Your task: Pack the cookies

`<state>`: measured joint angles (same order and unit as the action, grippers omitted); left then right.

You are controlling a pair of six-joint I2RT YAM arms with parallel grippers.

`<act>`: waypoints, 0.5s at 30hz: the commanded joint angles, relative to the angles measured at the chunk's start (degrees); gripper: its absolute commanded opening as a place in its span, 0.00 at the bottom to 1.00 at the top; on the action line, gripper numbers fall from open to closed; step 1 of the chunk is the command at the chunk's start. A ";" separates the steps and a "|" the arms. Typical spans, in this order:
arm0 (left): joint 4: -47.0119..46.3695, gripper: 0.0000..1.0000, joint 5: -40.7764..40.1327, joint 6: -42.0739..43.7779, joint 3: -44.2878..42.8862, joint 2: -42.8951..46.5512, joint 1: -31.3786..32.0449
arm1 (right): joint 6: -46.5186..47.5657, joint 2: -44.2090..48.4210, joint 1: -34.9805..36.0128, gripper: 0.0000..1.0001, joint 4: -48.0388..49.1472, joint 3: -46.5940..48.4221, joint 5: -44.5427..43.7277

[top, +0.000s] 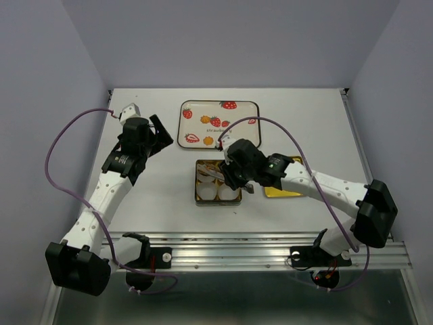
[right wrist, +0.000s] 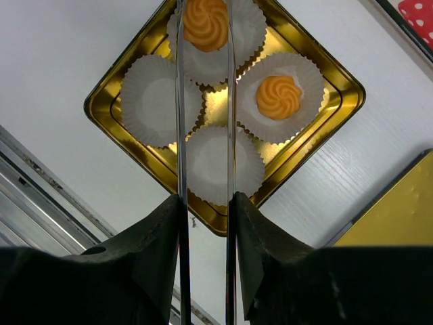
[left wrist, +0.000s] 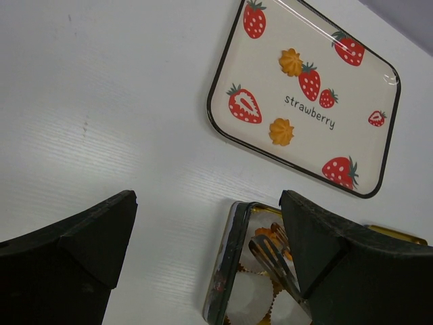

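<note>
Our right jaws clamp tongs (right wrist: 180, 135), whose blades reach over an empty cup (right wrist: 206, 166) and flank one cookie (right wrist: 206, 24) in the tin (right wrist: 101, 105). Another cookie (right wrist: 279, 97) sits right of them. Our left jaws gape, and beyond them two cookies (left wrist: 291, 61) lie on a tray (left wrist: 352, 88) reading "strawberry".

Four round, orange-yellow, swirl-topped cookies. Cookie a (left wrist: 291, 62) and cookie b (left wrist: 281, 131) lie flat, apart, on the tray (left wrist: 358, 88). Cookie c (right wrist: 279, 97) and cookie d (right wrist: 206, 24) sit in adjacent cups (right wrist: 306, 71) in the tin (right wrist: 342, 101), d seemingly between the tongs (right wrist: 230, 135).
</note>
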<state>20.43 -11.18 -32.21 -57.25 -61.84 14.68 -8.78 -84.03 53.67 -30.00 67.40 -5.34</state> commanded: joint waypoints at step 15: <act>-0.12 0.99 -1.30 0.39 -0.93 1.64 0.27 | 1.39 -3.86 0.38 0.41 2.66 0.81 -1.51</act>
<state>20.53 -11.38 -32.21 -57.25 -61.71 14.68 -8.25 -87.81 53.67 -29.91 67.40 -5.67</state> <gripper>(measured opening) 0.989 0.415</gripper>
